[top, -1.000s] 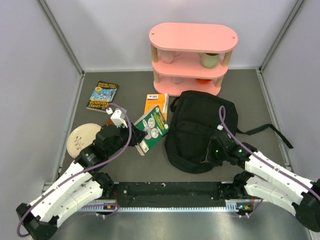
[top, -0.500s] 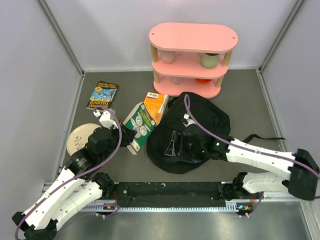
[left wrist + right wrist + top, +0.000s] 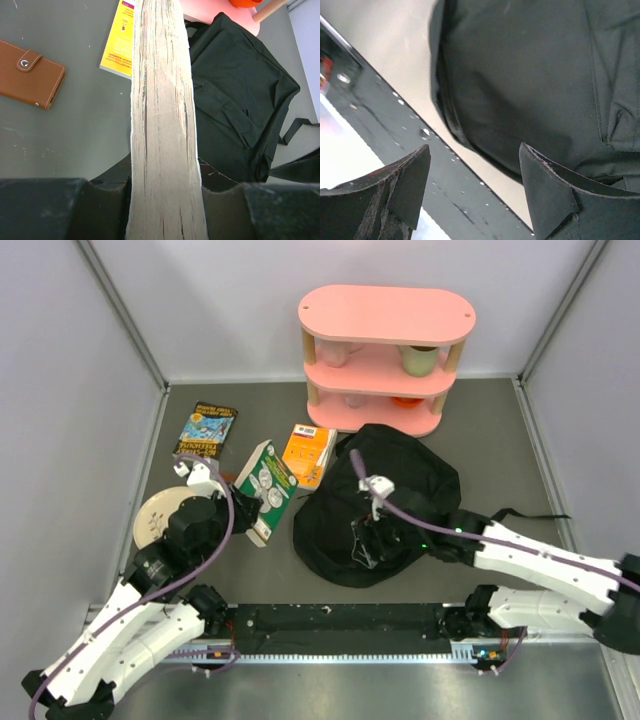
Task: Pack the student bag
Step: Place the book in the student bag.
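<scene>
The student bag (image 3: 385,505) is slumped on the table (image 3: 500,440) right in front of the pink shelf (image 3: 385,315), its far edge almost at the shelf's base. The right fingers (image 3: 368,538) hang over the part of the bag farthest from the shelf. They're spread wide with nothing in them, and the wrist view shows the bag's zipper edge right under the gap. Can't tell if they touch the fabric. The left fingers (image 3: 238,502) are clamped on a green book (image 3: 265,490), just beside the bag's left side and clear of it.
</scene>
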Robot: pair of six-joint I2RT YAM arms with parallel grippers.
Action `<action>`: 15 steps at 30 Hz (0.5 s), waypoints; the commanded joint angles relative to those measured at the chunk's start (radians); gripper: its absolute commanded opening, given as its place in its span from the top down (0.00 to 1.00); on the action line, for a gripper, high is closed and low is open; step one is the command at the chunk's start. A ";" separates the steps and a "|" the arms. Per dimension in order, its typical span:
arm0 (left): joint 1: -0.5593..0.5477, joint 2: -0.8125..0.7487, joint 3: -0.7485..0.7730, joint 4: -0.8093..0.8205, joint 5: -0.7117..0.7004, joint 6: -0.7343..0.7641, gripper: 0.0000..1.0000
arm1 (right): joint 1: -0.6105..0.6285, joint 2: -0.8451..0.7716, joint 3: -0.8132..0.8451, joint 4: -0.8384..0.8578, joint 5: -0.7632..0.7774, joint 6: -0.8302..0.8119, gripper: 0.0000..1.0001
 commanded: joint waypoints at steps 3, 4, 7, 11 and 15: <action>0.002 -0.001 0.046 0.097 0.021 -0.012 1.00 | 0.008 0.179 0.045 0.025 -0.060 -0.193 0.32; 0.002 0.002 0.040 0.099 0.030 -0.017 1.00 | 0.007 0.189 0.038 0.046 -0.077 -0.204 0.34; 0.002 0.011 0.033 0.106 0.042 -0.022 1.00 | 0.008 0.235 0.037 0.108 -0.101 -0.233 0.43; 0.002 0.022 0.034 0.111 0.053 -0.019 1.00 | 0.008 0.291 0.045 0.119 -0.161 -0.253 0.50; 0.002 0.019 0.025 0.109 0.048 -0.022 1.00 | 0.008 0.336 0.022 0.138 -0.218 -0.244 0.55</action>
